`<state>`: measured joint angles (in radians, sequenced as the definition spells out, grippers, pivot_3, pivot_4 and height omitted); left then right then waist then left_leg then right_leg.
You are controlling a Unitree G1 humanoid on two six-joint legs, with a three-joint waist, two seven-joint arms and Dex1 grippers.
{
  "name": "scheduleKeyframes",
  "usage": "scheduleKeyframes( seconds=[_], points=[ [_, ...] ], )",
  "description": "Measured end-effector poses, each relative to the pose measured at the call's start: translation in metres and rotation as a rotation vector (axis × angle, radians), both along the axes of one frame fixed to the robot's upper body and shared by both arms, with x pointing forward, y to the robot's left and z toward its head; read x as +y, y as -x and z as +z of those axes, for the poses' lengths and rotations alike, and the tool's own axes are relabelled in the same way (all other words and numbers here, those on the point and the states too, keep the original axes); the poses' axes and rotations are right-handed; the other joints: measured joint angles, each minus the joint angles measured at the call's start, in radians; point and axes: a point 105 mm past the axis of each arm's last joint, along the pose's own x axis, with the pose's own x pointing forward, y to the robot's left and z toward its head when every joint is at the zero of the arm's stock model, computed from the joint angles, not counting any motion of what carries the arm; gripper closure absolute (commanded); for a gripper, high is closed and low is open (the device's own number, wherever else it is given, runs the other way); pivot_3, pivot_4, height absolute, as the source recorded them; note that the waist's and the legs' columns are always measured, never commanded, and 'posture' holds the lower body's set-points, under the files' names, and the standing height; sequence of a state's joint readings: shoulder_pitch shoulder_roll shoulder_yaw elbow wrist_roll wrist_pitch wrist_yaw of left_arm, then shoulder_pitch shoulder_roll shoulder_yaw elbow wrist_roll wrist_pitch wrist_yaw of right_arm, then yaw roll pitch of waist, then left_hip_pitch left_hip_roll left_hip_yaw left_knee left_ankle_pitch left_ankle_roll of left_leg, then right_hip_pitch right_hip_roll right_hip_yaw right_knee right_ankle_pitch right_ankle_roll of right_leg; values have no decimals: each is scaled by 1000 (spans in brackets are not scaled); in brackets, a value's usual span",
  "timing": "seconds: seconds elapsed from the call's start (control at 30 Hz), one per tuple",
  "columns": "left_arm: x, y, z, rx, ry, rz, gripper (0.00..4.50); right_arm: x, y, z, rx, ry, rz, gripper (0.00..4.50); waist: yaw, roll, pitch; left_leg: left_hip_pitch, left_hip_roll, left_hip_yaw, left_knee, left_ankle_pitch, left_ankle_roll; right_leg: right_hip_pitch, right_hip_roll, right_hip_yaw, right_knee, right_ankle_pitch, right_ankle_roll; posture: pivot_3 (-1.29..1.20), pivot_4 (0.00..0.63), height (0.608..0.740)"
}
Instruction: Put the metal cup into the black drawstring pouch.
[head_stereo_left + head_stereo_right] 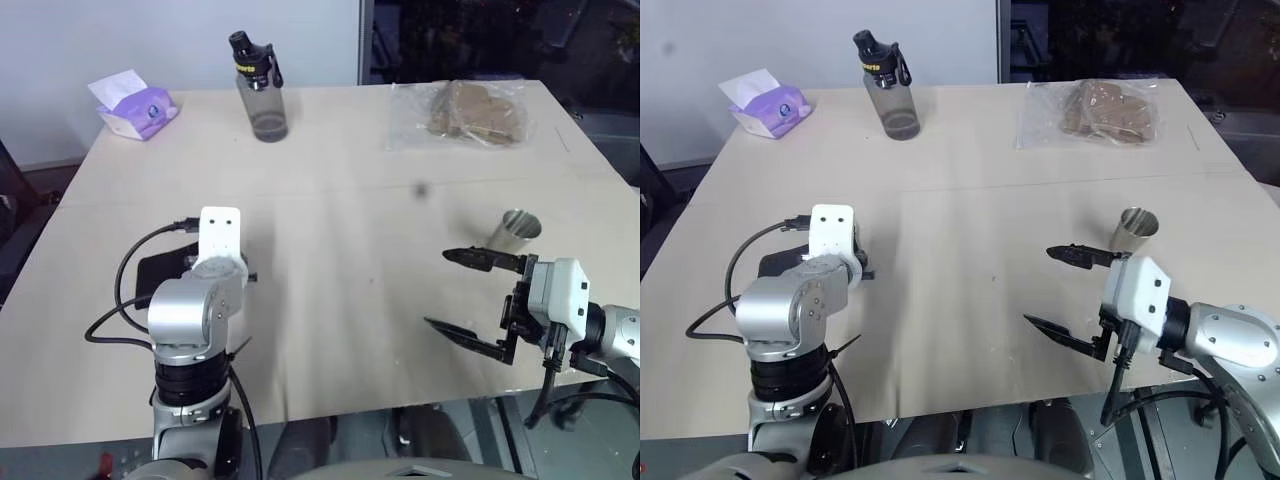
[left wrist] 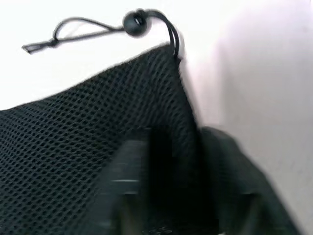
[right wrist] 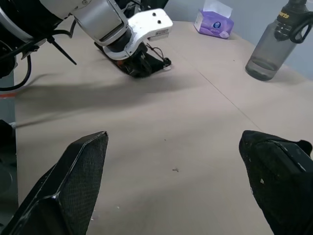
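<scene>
Left tool (image 3: pixel 142 66) angled down onto black drawstring pouch (image 2: pixel 88 147).

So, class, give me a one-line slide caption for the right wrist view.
Open right gripper hovers over the table; beyond, the left gripper sits on the black drawstring pouch.

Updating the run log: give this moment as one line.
left pincer: on black mesh drawstring pouch | right pincer: open, empty | shiny steel cup: upright on table
</scene>
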<state>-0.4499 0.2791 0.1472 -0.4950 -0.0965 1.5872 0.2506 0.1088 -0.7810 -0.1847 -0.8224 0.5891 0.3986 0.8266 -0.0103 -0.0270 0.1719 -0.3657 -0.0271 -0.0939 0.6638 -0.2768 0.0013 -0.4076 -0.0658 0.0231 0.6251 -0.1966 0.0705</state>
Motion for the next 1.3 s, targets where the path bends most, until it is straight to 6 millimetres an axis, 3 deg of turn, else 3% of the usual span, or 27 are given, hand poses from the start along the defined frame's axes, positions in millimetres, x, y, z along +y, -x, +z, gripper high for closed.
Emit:
scheduleKeyframes(
  seconds=[0.17,0.3,0.4,0.53,0.67,0.77,0.83,0.93,1.0,1.1,1.3],
  points=[
    [7,-1,-2,7,-41,-78,4470,-2,-3,-1,8,-8,-34,0,0,0,0,-1,0,0,0,0,0,-2,0,0,0,0,0,0,150,740],
    [5,-6,5,-31,-115,-266,4470,-3,-5,-3,17,-28,-76,0,1,0,0,-3,0,1,0,0,0,-3,-1,0,0,0,-1,0,150,740],
    [-16,-8,10,-80,-181,-556,4470,-4,-6,-4,21,-47,-109,0,3,1,1,-5,0,2,0,0,0,-6,-2,1,0,0,-1,0,150,740],
    [-58,4,18,-172,-234,-986,4470,-4,-6,-4,9,-52,-142,0,8,2,1,-7,1,4,-1,0,0,-6,-4,1,-2,-2,-5,0,150,740],
    [-66,10,19,-218,-269,-1205,4470,-4,-3,-6,15,-50,-154,0,9,3,1,-7,1,4,-1,0,0,-6,-4,0,-2,-2,-5,0,150,740],
    [-68,16,8,-191,-153,-1346,3694,-3,-2,-7,15,-47,-161,0,9,3,1,-7,0,4,-1,-1,1,-6,-4,0,-2,-2,-5,0,150,740],
    [-58,15,1,-150,-45,-1328,2759,-4,-1,-8,20,-46,-168,0,6,3,1,-7,0,4,-1,-1,1,-6,-3,0,-2,-2,-4,0,150,740],
    [-47,8,8,-174,-12,-1261,1347,-4,-2,-10,23,-47,-184,0,2,3,2,-7,0,4,-1,-1,1,-6,-3,-1,-2,0,0,0,150,740],
    [-45,5,14,-197,36,-1184,1347,-4,-2,-12,19,-45,-190,0,1,3,2,-7,0,3,-1,-1,2,-6,-3,-1,-2,0,0,0,150,740],
    [-40,9,6,-147,79,-1091,1347,-1,-1,-15,25,-50,-189,0,-3,3,2,-6,0,3,-1,-1,2,-6,-3,-1,-2,0,0,0,150,740],
    [-49,11,3,-125,32,-1100,1347,6,-1,-19,20,-69,-200,0,0,3,2,-6,0,3,-1,-1,2,-6,-3,-1,-1,0,0,0,150,740]
  ],
)
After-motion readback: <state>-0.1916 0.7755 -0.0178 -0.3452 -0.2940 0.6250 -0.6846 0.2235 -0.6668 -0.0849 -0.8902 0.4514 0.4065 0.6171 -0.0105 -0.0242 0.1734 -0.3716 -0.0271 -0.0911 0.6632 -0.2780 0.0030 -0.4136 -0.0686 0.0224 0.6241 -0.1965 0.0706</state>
